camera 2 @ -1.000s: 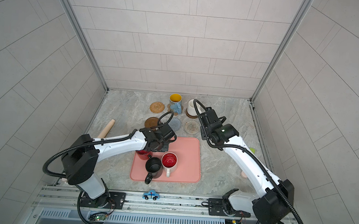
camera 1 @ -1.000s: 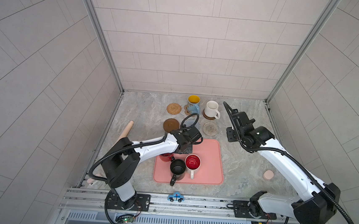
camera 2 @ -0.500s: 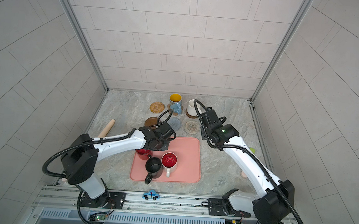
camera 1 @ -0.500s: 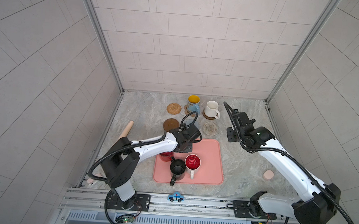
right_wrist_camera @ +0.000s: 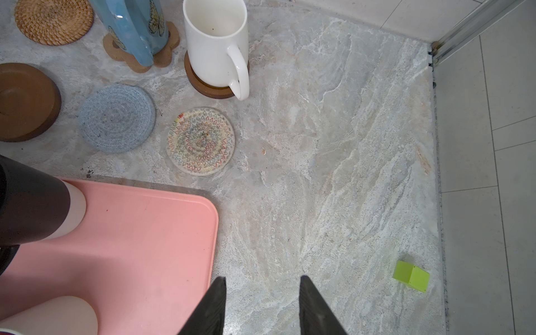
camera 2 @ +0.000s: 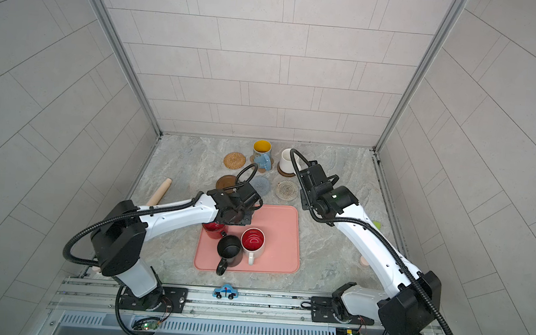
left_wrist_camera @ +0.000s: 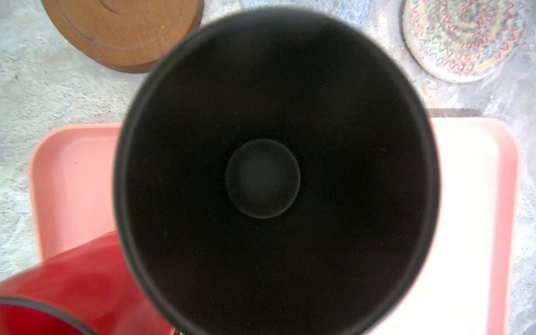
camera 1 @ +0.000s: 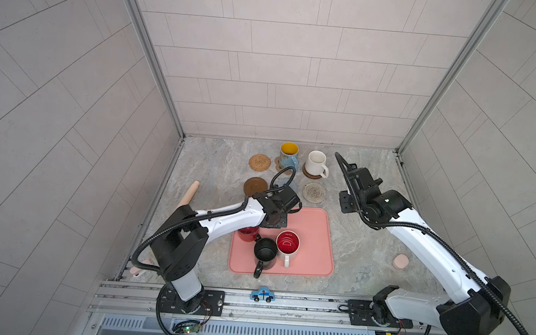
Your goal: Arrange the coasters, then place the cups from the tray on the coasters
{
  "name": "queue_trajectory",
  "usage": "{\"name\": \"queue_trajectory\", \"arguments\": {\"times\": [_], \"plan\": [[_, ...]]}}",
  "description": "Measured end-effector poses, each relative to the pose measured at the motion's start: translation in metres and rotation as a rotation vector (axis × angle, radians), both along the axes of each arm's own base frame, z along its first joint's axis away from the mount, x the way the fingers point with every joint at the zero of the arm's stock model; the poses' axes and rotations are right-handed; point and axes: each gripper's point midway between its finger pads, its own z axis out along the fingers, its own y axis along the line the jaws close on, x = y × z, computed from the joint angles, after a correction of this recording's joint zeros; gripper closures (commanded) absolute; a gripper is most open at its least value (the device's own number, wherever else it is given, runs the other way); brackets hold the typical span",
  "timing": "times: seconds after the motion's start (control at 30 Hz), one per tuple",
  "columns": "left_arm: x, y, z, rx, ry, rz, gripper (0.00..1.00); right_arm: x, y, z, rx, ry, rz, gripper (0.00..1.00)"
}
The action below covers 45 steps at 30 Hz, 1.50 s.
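Left claw [camera 1: 278, 215]: clamped tight on the held black mug [left_wrist_camera: 262, 178] over the middle of the tray's far part. The fingers are hidden, and the mug's mouth fills the left wrist view.
Right claw [right_wrist_camera: 261, 278]: partly open and holding nothing, above bare bench [right_wrist_camera: 333, 174] just beside the tray's far right corner.
Tray [camera 1: 316, 244]: its right half is bare. The red mug [camera 1: 248, 234], second black mug [camera 1: 265, 250] and white mug [camera 1: 287, 243] with its red inside are crowded on the left half.
Mugs placed: the blue mug [camera 1: 289, 155] stands on the paw coaster [right_wrist_camera: 165, 56]. The cream mug [camera 1: 315, 162] stands on a dark wooden coaster [right_wrist_camera: 208, 90].
Free coasters: rattan coaster [camera 1: 259, 162], brown wooden coaster [camera 1: 255, 186], grey-blue coaster [right_wrist_camera: 116, 117] and zigzag coaster [camera 1: 313, 192]. A strip of bench separates them from the tray's far edge.
Open room: the bench to the right of the tray holds only a pink puck [camera 1: 400, 261] and a green block [right_wrist_camera: 412, 275] near the right wall.
Edges: a rolling pin [camera 1: 188, 193] lies near the left wall. A toy car [camera 1: 263, 294] sits at the front rail.
Markings: butterfly prints on the blue mug.
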Motion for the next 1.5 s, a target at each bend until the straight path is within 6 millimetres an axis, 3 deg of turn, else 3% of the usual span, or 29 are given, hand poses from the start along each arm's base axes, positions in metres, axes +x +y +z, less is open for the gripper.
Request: {"name": "queue_trajectory", "arguments": {"times": [0.77,1.2,1.5], "plan": [[0.020,0.024,0.019,0.005,-0.028,0.023,1.00,-0.001,-0.001,-0.001,-0.002,0.005,-0.001,0.56],[0.015,0.017,0.017,0.010,-0.034,-0.011,1.00,-0.001,-0.001,-0.001,0.002,0.006,-0.005,0.56],[0.007,0.003,0.011,0.019,-0.050,-0.054,0.94,-0.001,-0.001,-0.001,0.005,0.006,-0.009,0.56]]}}
